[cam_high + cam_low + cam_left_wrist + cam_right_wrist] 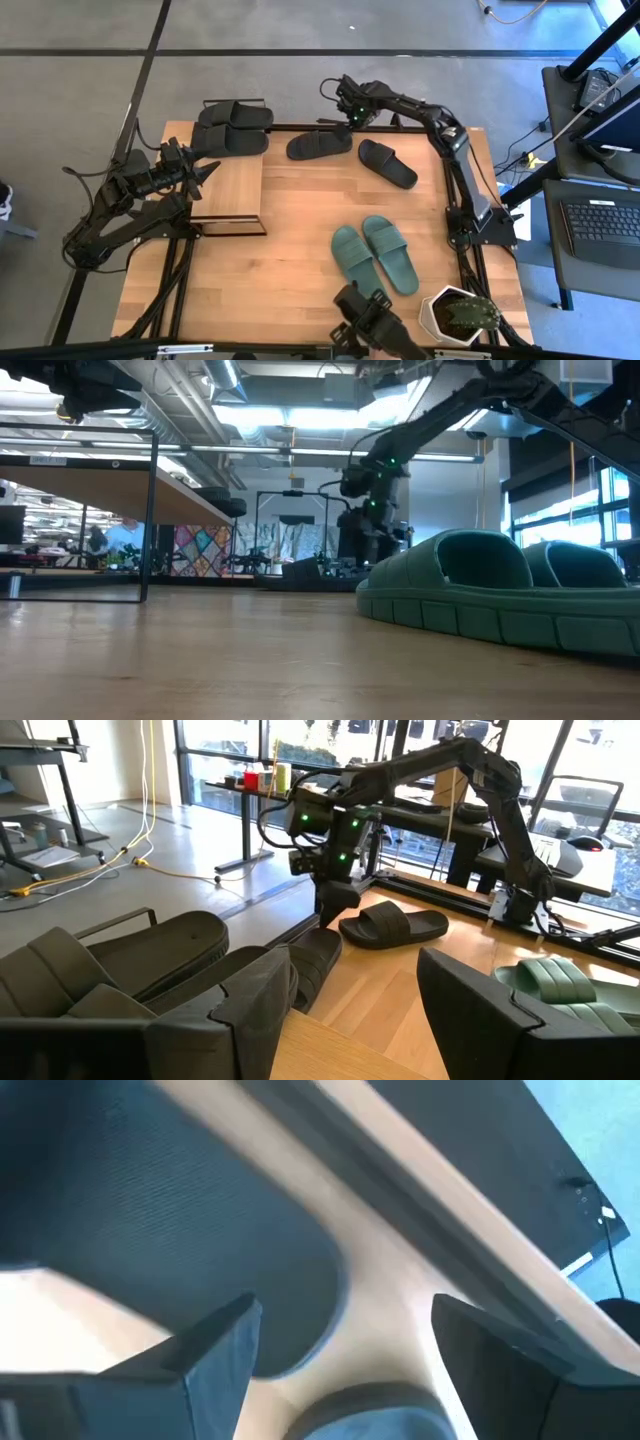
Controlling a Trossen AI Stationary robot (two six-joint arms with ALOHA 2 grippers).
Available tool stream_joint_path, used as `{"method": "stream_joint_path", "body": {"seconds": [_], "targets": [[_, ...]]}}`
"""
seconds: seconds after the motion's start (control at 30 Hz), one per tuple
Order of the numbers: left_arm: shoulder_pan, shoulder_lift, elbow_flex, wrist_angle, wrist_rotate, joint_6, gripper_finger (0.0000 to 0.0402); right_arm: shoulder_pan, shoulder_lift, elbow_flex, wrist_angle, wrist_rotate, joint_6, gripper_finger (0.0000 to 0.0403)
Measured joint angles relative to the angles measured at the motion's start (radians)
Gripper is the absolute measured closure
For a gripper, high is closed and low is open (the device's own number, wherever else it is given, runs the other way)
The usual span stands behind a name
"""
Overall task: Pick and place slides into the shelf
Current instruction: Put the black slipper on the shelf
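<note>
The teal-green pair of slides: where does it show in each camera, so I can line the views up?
High view: teal-green pair, side by side, lower middle of the table.
Low view: close up at right, resting on the tabletop.
Left wrist view: partly seen at the right edge.
Right wrist view: not in it.
Shared landmark: the right gripper, open above a black slide, also shows in the low and left wrist views.

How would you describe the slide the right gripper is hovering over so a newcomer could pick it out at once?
Start at the table's far edge and find the right gripper, open above it. Just beneath lies a black slide, between the shelf and another black slide. Unlike that one, it lies crosswise, nearest the shelf.
</note>
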Motion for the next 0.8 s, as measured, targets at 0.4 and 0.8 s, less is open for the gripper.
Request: {"method": "stream_joint_path", "body": {"seconds": [0.4,0.8], "targets": [[0.000,0.000,0.000,0.000,0.000,0.000,0.0189,-0.005,-0.026,-0.033,0.068,-0.034,0.001,0.0109],[0.000,0.000,0.000,0.000,0.000,0.000,0.0189,0.052,-0.413,-0.450,0.429,0.069,0.038,0.0109]]}}
